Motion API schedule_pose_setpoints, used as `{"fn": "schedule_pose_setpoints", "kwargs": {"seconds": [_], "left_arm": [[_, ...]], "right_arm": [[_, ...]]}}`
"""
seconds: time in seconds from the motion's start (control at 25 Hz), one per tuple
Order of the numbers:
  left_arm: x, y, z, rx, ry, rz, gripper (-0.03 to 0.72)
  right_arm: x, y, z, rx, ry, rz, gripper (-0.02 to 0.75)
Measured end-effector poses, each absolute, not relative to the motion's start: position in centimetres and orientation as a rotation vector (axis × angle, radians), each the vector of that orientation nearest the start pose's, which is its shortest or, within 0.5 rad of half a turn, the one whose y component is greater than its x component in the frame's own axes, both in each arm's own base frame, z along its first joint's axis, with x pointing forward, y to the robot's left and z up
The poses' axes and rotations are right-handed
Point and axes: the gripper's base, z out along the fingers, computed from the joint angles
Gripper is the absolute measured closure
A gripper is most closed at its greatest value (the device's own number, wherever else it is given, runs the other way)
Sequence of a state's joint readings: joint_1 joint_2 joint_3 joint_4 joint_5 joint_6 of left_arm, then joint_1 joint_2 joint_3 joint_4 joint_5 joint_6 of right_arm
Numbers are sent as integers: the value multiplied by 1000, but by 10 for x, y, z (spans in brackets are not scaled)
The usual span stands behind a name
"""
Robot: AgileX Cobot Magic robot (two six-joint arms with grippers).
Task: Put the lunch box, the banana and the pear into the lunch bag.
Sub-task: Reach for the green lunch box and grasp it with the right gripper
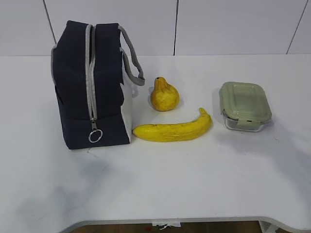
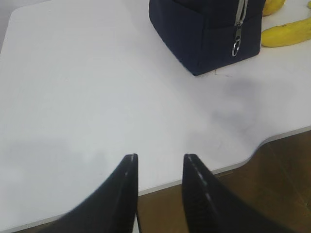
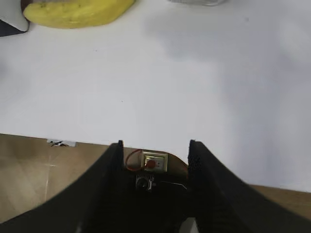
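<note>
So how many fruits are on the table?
2. The pear stands right of the lunch bag; the banana lies in front of the pear, its end near the bag's corner. The bag is unzipped, but more could hide inside.

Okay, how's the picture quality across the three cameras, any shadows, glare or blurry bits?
Exterior view: even, soft light, sharp; the bag, banana and lunch box cast only faint shadows on the white table. Left wrist view: a soft grey smudge of shadow beside the bag, and the left gripper is near and blurred. Right wrist view: mild blur and a broad faint shadow; the right gripper is dark.
</note>
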State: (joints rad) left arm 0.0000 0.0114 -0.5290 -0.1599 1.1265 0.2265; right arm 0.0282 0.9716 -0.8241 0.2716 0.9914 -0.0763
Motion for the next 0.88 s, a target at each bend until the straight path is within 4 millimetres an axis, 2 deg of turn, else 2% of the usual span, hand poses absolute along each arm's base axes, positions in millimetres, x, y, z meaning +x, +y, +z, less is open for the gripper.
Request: {"fn": "schedule_pose_setpoints", "kwargs": {"seconds": [0.24,0.4,0.64,0.88], "left_arm": [[-10,-13,281,251,2067,-55,447],[-10,-13,281,251,2067,-55,447],[-10,-13,281,251,2067,-55,447],[-10,-13,281,251,2067,-55,447]], "right_arm": [[228,30,315,-86,2644,406,403],[257,17,317,-74,2638,527,403],[283,-20,312,-77,2593,801,403],[298,-56,296,23,2520,881,403]]}}
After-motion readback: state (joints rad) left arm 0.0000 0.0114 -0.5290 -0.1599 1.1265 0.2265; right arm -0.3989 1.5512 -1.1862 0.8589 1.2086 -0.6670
